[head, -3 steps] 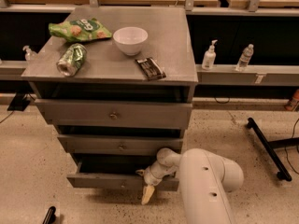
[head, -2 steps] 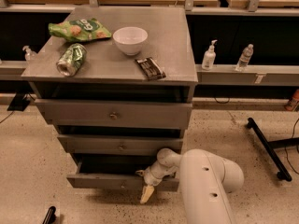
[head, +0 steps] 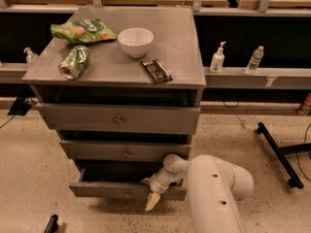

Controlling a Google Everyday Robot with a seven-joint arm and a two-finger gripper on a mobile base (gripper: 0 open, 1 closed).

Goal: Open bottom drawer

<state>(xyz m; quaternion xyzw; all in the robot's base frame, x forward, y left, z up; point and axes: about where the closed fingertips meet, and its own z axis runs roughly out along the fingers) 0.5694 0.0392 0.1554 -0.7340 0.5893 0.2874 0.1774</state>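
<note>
Camera view, taken from nearest to farthest, put the robot's white arm (head: 214,193) lowest in the frame, reaching left toward the cabinet. Its gripper (head: 150,194) sat against the right-hand part of the bottom drawer (head: 107,190), with a pale tip hanging below the drawer front. The pincer was apart. Over the last second almost nothing had shifted: the gripper sat at the same spot on the drawer front, and the drawer stood out from the carcass by the same amount. The bottom drawer was already partly out, with a dark gap of its interior showing behind the front panel. This suggests the pull had paused or was going very slowly, so the task looked begun but not finished, with more travel probably needed. Above it the middle drawer (head: 97,149) and the top drawer (head: 82,118) stood further in than the bottom one. On the cabinet top (head: 180,57) a white bowl (head: 135,41), a crushed green can (head: 74,62), a green snack bag (head: 82,31) and a dark wrapped bar (head: 156,71) lay where they had been. Farthest back, a pump bottle (head: 217,58) and a water bottle (head: 253,59) stood on the ledge behind.
</note>
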